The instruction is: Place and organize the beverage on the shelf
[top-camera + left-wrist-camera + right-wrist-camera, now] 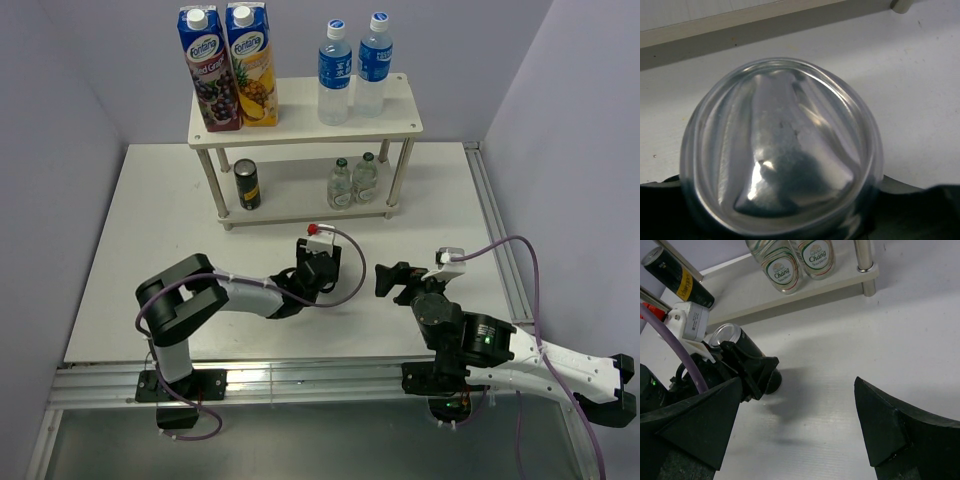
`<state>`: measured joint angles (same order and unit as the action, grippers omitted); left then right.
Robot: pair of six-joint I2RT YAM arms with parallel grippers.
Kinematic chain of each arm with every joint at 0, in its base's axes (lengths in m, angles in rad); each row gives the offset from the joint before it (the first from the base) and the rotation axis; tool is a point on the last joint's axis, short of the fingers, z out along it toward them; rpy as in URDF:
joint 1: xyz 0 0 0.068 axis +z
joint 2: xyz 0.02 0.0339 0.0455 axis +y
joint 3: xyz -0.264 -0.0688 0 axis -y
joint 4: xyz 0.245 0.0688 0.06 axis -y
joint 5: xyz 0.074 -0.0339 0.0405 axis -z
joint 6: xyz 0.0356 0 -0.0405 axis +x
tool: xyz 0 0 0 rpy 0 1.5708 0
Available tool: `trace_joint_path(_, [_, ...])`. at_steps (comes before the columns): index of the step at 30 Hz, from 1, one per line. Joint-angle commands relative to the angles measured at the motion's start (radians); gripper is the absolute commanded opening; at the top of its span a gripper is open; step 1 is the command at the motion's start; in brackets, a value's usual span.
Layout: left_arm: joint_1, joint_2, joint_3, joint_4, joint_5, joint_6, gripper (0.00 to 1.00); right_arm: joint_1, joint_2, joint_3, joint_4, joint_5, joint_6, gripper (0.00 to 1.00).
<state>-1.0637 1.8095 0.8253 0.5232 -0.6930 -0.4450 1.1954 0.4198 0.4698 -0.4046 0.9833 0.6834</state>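
The last can [737, 340], dark with a silver top, is clamped between the fingers of my left gripper [318, 264]. It is over the open table, in front of the shelf [298, 118] and near its lower board, but not on it.

By my reckoning, this is the only drink left to place. The other can [247, 184] and the two short dark-capped bottles [340, 184] [365, 177] stand on the lower board. The two blue-capped water bottles [335, 72] [374, 63] stand on the top board beside two juice cartons [212, 68] [251, 62]. The empty stretch next to the shelved can looks like the natural slot.

My right gripper [400, 280] hangs just right of the left one, jaws wide apart and holding nothing.

From above, my left wrist hides the held can almost entirely. The right wrist camera shows it side-on, with black fingers around its body. The left wrist camera shows only its dented silver end filling the frame. I cannot tell whether its base touches the table.
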Motion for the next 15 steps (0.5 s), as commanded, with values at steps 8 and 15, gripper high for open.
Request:
trace_joint_path(8, [0.143,-0.113,0.089,0.015,0.018,0.135,0.0,0.006,-0.018,-0.014,0.026,0.028,0.01,1.0])
trace_joint_path(15, [0.294,-0.138,0.141,0.032,0.13,0.187,0.0,0.006,-0.016,-0.017,0.036,0.02,0.001,1.0])
